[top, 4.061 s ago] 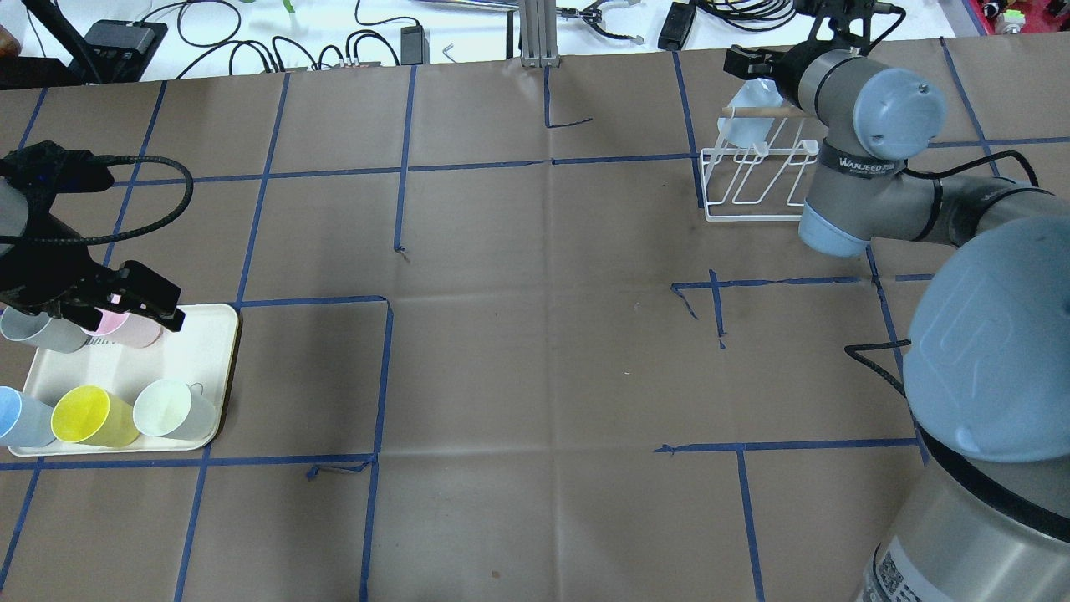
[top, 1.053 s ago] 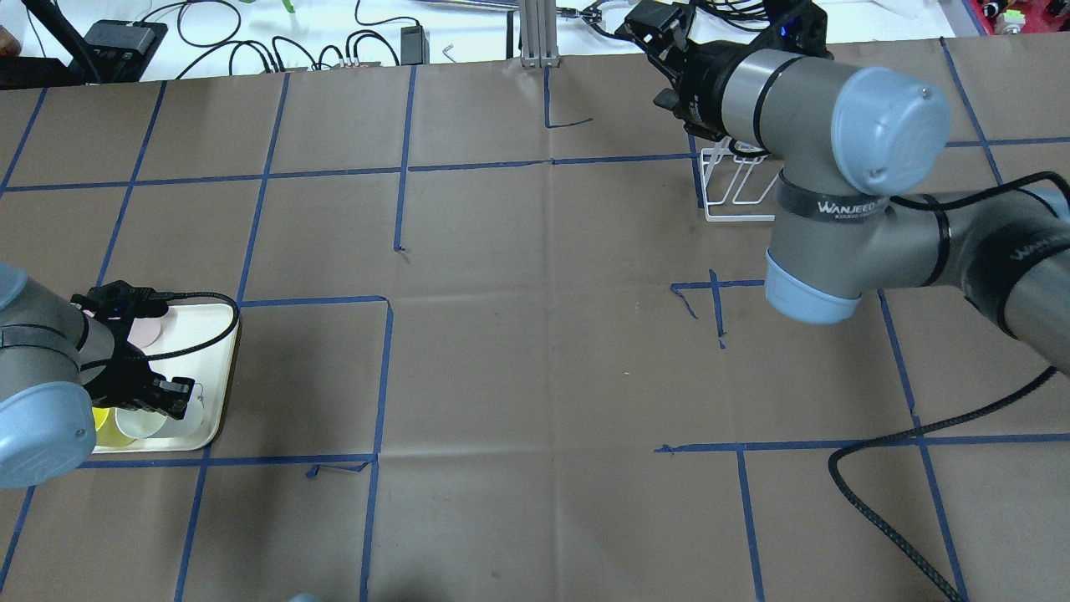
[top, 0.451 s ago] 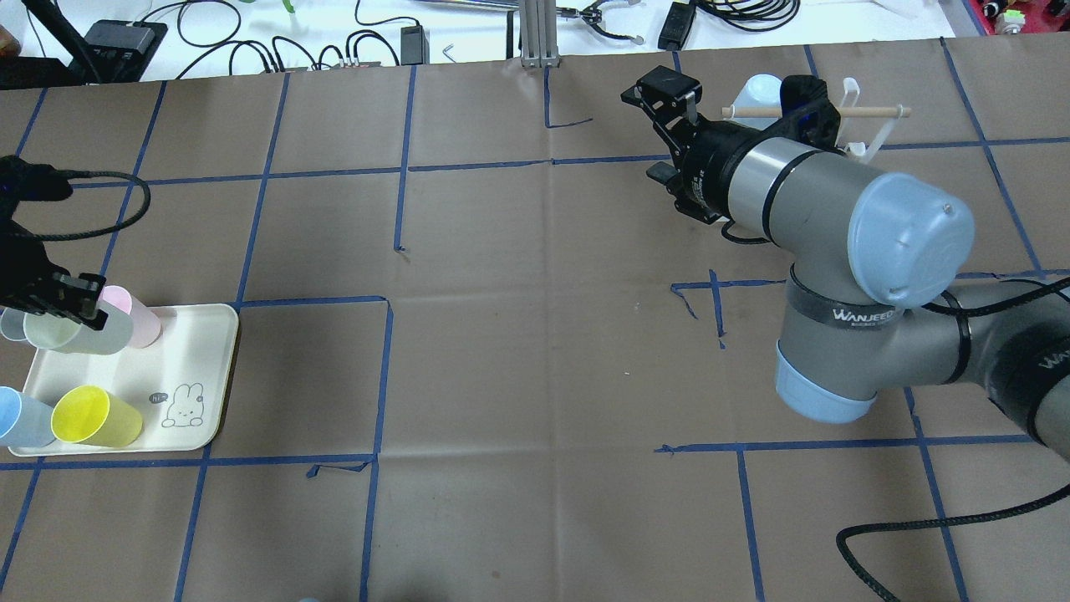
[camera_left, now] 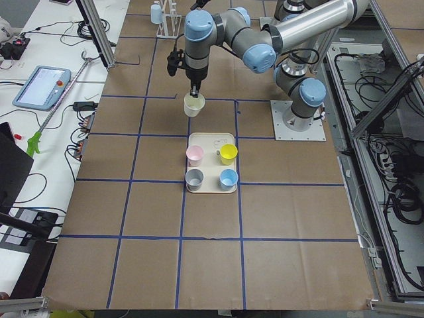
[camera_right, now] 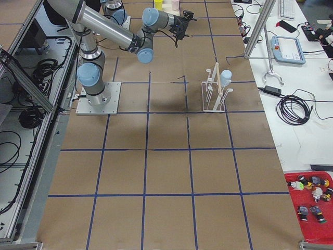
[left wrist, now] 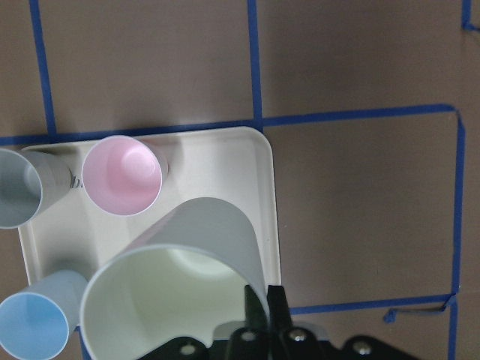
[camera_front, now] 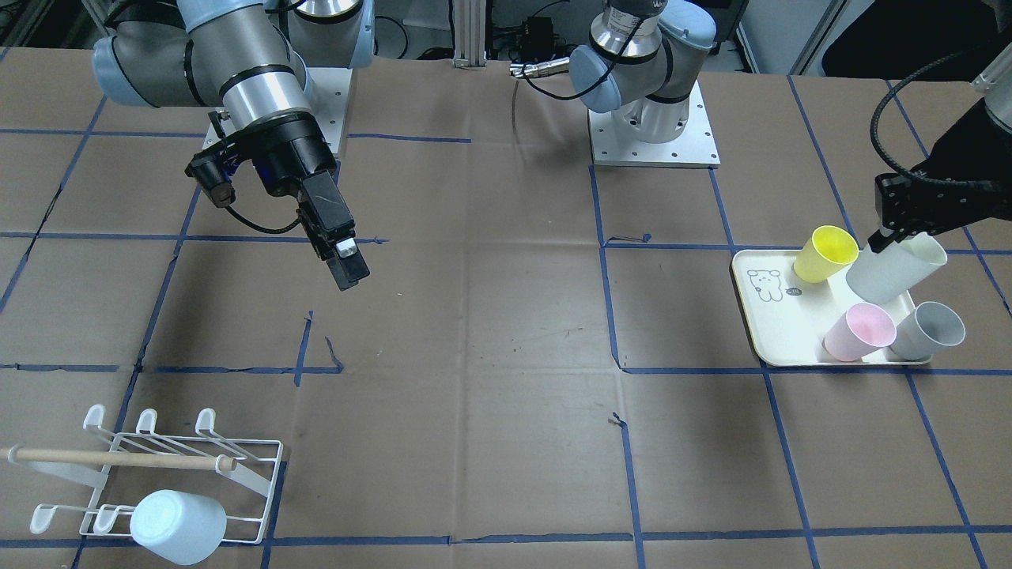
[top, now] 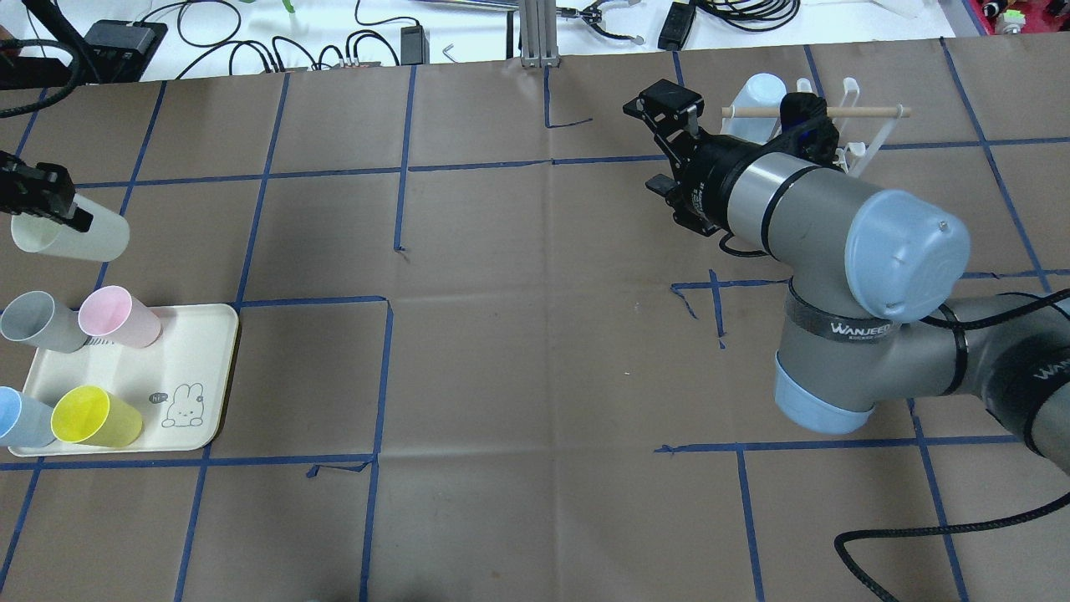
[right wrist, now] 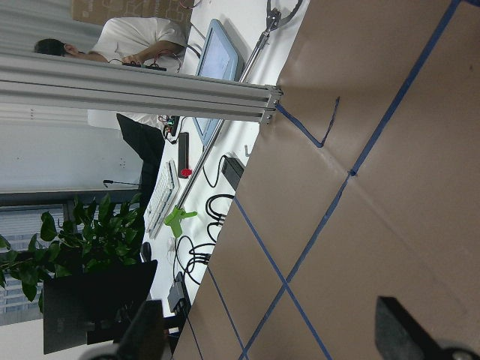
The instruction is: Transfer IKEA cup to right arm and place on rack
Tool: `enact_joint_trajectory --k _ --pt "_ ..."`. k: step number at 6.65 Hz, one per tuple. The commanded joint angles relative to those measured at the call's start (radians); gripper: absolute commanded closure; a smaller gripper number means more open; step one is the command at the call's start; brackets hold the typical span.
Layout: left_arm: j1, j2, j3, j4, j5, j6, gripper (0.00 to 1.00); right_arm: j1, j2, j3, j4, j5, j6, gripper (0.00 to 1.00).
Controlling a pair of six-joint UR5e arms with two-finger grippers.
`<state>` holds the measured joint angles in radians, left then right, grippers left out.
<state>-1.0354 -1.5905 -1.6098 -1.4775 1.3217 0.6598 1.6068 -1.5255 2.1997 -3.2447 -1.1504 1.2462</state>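
Observation:
My left gripper is shut on the rim of a pale green IKEA cup and holds it tilted in the air beyond the cream tray. The left wrist view shows the fingers pinching the cup's rim. In the front view the cup hangs over the tray. My right gripper is open and empty, above the table beside the white wire rack. The rack carries a pale blue cup upside down and a wooden dowel.
On the tray stand a pink cup, a grey cup, a yellow cup and a blue cup. Cables and boxes lie along the far table edge. Blue tape lines cross the brown table cover.
My left gripper closed on the pale green cup, lifted it off the tray and carried it away from the tray. My right gripper left the rack, swung toward the table's middle, and now barely moves.

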Motion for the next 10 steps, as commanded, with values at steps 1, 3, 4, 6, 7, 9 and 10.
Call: enact_joint_trajectory --k 1,3,4,6,7,9,10 --pt "-0.003 -0.025 -0.017 0.188 -0.36 0.035 1.0 -0.001 -0.001 -0.001 0.013 -0.011 -0.002 0.0" --pt "-0.023 -0.051 -0.077 0.357 -0.665 0.079 1.0 -0.001 0.001 -0.001 0.013 -0.014 -0.001 0.0" --pt "-0.076 -0.081 -0.111 0.537 -0.743 0.083 1.0 -0.001 0.002 -0.001 0.013 -0.012 -0.002 0.0" --pt "-0.147 -0.159 -0.171 0.833 -0.875 0.089 1.0 -0.007 0.002 0.0 0.011 -0.012 -0.001 0.0" --pt "-0.167 -0.195 -0.205 0.965 -0.944 0.09 0.99 -0.008 0.002 0.0 0.006 -0.014 -0.005 0.0" --pt "-0.192 -0.281 -0.292 1.249 -1.038 0.086 0.98 -0.007 0.004 0.003 0.008 -0.011 0.005 0.0" --pt "-0.218 -0.319 -0.323 1.361 -1.055 0.081 0.97 -0.007 0.004 0.003 0.009 -0.005 0.007 0.0"
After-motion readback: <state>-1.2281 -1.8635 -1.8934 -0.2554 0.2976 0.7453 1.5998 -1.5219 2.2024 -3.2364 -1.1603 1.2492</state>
